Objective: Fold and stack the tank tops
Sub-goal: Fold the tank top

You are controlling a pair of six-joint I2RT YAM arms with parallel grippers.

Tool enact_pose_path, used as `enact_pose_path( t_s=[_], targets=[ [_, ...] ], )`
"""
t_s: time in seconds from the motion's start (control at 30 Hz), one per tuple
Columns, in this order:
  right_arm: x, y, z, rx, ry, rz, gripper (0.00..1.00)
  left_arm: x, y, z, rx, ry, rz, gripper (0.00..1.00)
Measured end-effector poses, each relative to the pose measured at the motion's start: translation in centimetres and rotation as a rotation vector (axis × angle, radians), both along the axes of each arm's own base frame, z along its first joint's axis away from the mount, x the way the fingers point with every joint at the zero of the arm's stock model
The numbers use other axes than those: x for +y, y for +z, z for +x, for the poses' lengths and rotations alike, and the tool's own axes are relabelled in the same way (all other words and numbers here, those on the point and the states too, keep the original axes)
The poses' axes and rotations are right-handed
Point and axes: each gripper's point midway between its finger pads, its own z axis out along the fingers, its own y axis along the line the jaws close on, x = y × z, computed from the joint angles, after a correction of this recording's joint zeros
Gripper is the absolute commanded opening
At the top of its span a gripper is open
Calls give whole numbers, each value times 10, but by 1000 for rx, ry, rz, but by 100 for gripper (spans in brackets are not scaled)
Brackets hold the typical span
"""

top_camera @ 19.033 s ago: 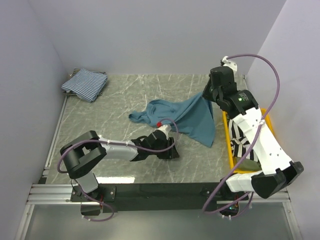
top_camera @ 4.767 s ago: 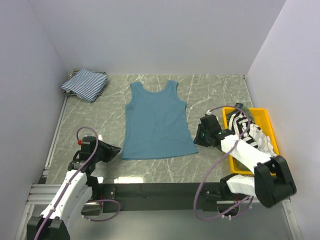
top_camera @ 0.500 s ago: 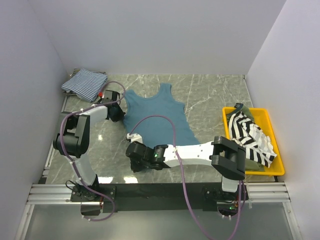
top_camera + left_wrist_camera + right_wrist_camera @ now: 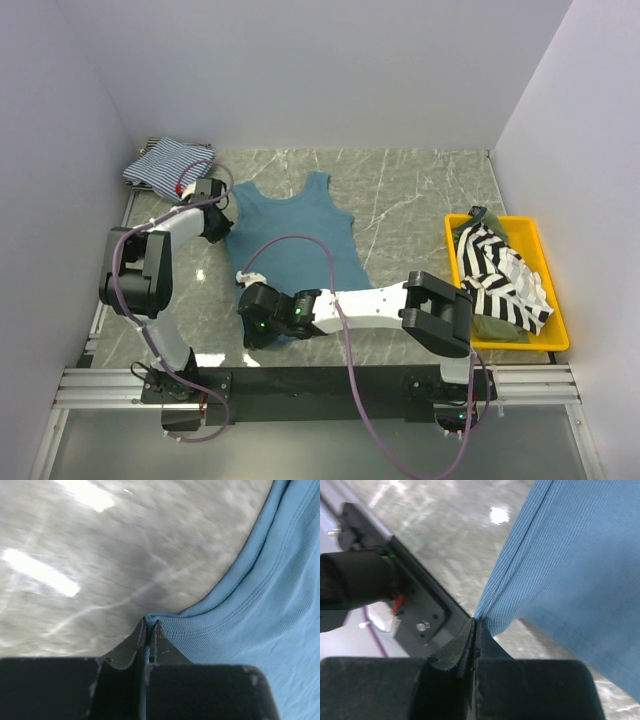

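Note:
The teal-blue tank top (image 4: 295, 245) lies on the marble table, pulled askew toward the left. My left gripper (image 4: 226, 222) is shut on the ribbed edge by its left shoulder; the left wrist view shows the jaws (image 4: 148, 623) pinching that edge of the teal cloth (image 4: 250, 610). My right gripper (image 4: 250, 330) is shut on the top's near-left hem corner, and the right wrist view shows its jaws (image 4: 474, 623) clamped on the teal fabric (image 4: 570, 555). A fine blue-and-white striped tank top (image 4: 168, 166) lies folded at the back left. The black-and-white striped top (image 4: 500, 272) and an olive-green one (image 4: 468, 228) sit in the tray.
The yellow tray (image 4: 548, 265) stands at the right edge of the table. Walls close in the back and both sides. The metal rail (image 4: 320, 382) with the arm bases runs along the near edge; the right arm stretches leftward just above it.
Since 4.8 s ago both arms have reached in and taken hold of the flat teal top. Over the last half second both grippers have moved left, dragging it along.

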Motion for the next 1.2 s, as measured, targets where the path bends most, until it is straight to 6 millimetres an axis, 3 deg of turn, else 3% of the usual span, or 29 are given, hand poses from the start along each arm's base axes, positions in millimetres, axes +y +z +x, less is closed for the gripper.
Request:
enact_pose_path(
  t_s=[0.23,0.4,0.7,0.87,1.03,1.2],
  targets=[
    [14,14,0,-1,10,60,0,17,3,-1,-1,53,13,1],
    [-3,14,8,-3,-25,65,0,9,13,4,-15,33,6,1],
    [-53,24,40,-18,-157,86,0,-50,64,45,-135,-74,-22,1],
    [-71,20,47,-25,-209,87,0,-84,59,60,-129,-131,-24,1],
    [-92,9,52,-22,-254,66,0,-106,42,60,-85,-166,-15,1],
    [-106,-2,53,-13,-282,43,0,-119,40,61,-83,-180,-19,1]
  ],
)
